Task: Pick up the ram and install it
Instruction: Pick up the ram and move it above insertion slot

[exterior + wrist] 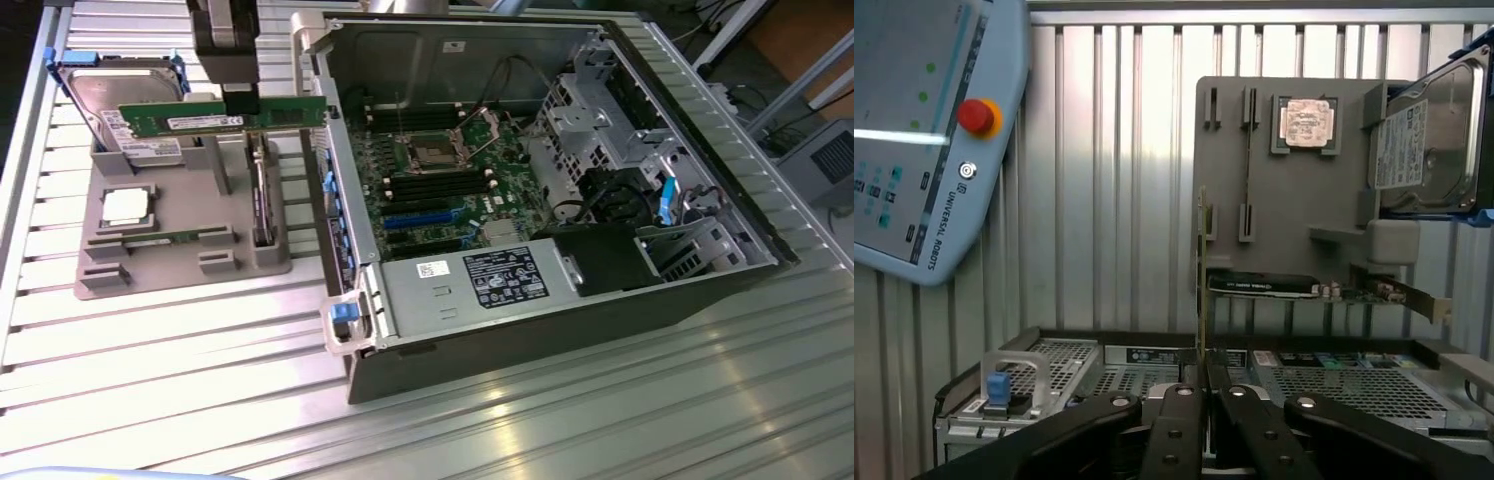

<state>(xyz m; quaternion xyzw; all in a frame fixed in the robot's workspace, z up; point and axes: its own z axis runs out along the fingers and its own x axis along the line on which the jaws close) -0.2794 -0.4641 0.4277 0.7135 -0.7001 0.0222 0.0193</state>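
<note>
My gripper point(240, 100) clenched on ram point(180, 115), gripped mid-length. Ram level, above grey holder tray point(187, 215), beside open computer case point(441, 300). Risk: narrow edge grip, so stick may tilt, slip or strike case wall.

On the slatted metal table point(200, 390), a grey holder point(180, 272) lay at nine o'clock of the open computer case point(534, 342). The holder carried a square silver processor point(126, 205) toward nine o'clock, a hard drive point(114, 95) at twelve and a dark card point(263, 200) on edge at three. Inside the case I saw the motherboard point(441, 175), a labelled power supply point(474, 285) at its six o'clock. My wrist view caught a teach pendant point(914, 130) with a red button point(976, 116).
</note>
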